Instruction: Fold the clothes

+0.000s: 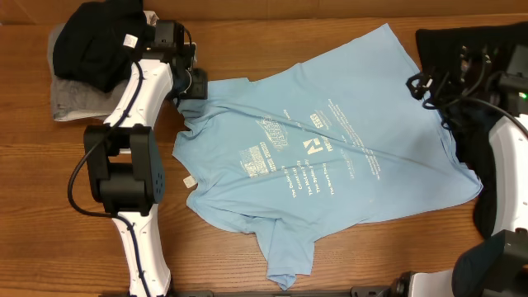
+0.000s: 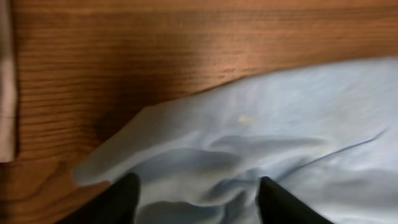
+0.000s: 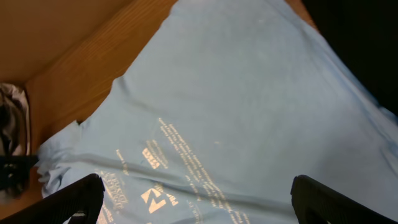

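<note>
Logged light blue T-shirt [image 1: 330,165] lying print-up and skewed across the wooden tabletop [image 1: 247,33], mostly flat, lightly creased, one sleeve trailing toward the front edge — no fold made anywhere yet. Judged laid out this way to give each arm an edge to work from. Found left claw [image 1: 195,85] low at the shirt's far-left corner, by the sleeve. In the left wrist view, seen with fingers [image 2: 121,199] spread fairly wide and a rumpled ridge of blue cloth bunched between them, touching or nearly so, not pinched. Probably placed there to close on that corner for a first fold or a flattening tug. Found right claw [image 1: 429,82] hovering over the shirt's far-right edge, just beside a loose black garment [image 1: 474,49]. From the right wrist view, spread very wide, clear of the cloth, holding nothing — likely waiting on a matching corner. Noted also a second black garment [image 1: 95,37] heaped on a folded grey cloth [image 1: 70,103] at far left, apart from the shirt body.
</note>
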